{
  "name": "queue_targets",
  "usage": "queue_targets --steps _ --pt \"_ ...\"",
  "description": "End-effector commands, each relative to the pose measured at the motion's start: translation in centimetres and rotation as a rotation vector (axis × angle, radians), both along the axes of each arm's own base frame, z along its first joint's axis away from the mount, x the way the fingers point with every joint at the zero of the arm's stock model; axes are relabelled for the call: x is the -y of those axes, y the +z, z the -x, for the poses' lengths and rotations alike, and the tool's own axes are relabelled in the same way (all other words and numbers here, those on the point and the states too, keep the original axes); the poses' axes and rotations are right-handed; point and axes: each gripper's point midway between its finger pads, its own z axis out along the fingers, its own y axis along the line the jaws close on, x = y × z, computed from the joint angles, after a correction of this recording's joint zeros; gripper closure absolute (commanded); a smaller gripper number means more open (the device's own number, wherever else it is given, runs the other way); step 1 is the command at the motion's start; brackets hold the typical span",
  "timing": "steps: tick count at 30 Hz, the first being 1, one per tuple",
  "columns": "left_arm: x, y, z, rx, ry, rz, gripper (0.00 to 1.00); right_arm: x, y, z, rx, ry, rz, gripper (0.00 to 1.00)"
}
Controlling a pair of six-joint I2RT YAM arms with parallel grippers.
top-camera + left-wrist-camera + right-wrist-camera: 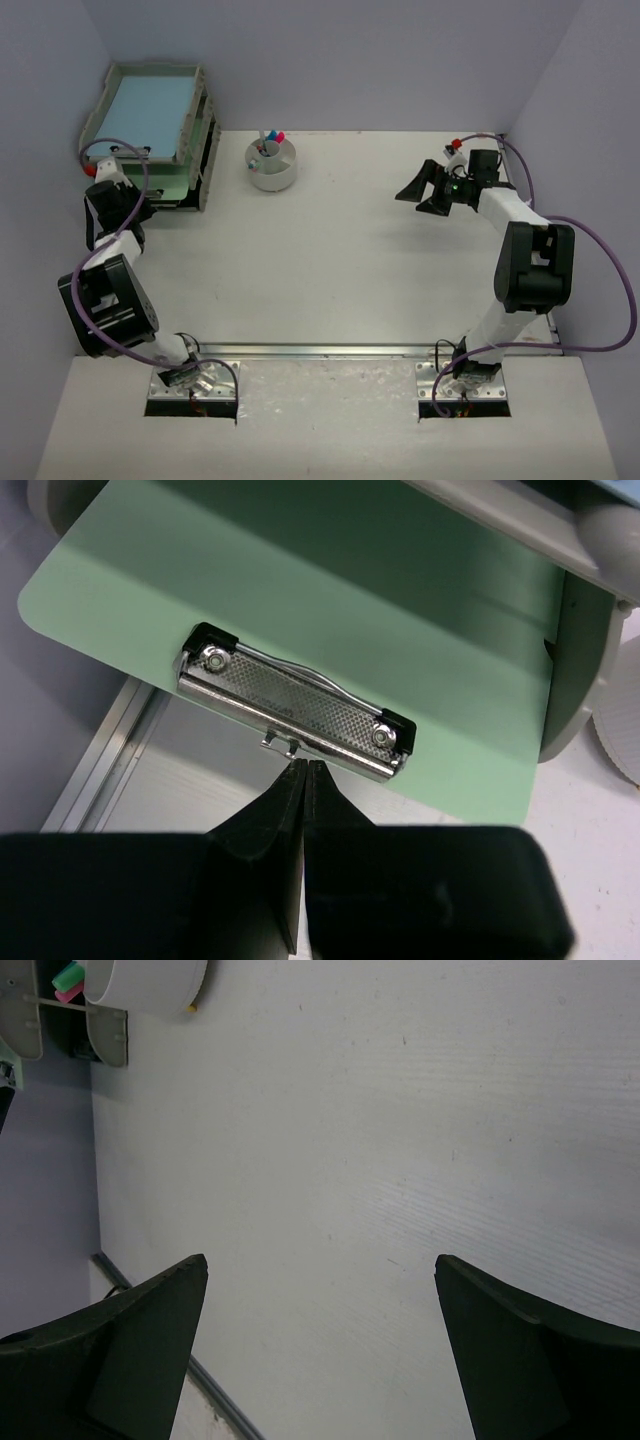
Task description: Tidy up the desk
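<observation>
White desk (pixel 330 260) runs from near rail (pixel 330 350) to far wall (pixel 330 60), right gripper (pixel 320 1265) gaping over its far-right stretch, left gripper (pixel 303 768) clenched shut beside the clip (pixel 295 715) of a green clipboard (pixel 300 600) partly hidden in far-left trays (pixel 150 120).

pen cup (pixel 272 172) and trays (pixel 194 120) on desk (pixel 330 265)

The left arm (pixel 105 300) folds up toward 11 o'clock, and the left gripper (pixel 303 772) has its fingers pressed together. The right arm (pixel 530 260) rises toward 12 o'clock with its wrist turned to 9 o'clock and the right gripper (pixel 320 1265) spread wide.
</observation>
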Motion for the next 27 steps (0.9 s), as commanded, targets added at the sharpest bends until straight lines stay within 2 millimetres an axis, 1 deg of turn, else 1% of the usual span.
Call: queue_targets --steps 1,5,13,16,19,23,27 --pt "-1.7 3.0 -2.5 0.121 0.005 -0.048 1.0 0.6 2.0 -1.3 0.059 -0.015 0.021 0.05" --pt "-2.1 3.2 -3.7 0.147 -0.005 -0.046 1.0 0.7 2.2 -1.4 0.06 -0.019 0.028 0.05" --pt "-3.3 3.4 -7.2 0.179 -0.037 -0.045 1.0 0.9 2.5 -1.5 0.065 -0.028 0.043 0.05" --pt "-3.3 3.5 -8.0 0.188 -0.053 -0.045 1.0 1.0 2.5 -1.5 0.064 -0.033 0.046 0.05" --pt "-2.9 3.4 -9.0 0.198 -0.088 -0.041 1.0 1.1 2.5 -1.6 0.066 -0.036 0.048 0.05" --pt "-2.4 3.3 -9.7 0.204 -0.108 -0.037 1.0 1.1 2.7 -1.7 0.073 -0.036 0.051 0.05" --pt "-2.1 3.4 -9.6 0.205 -0.122 -0.035 1.0 1.1 3.0 -1.8 0.083 -0.034 0.057 0.05"
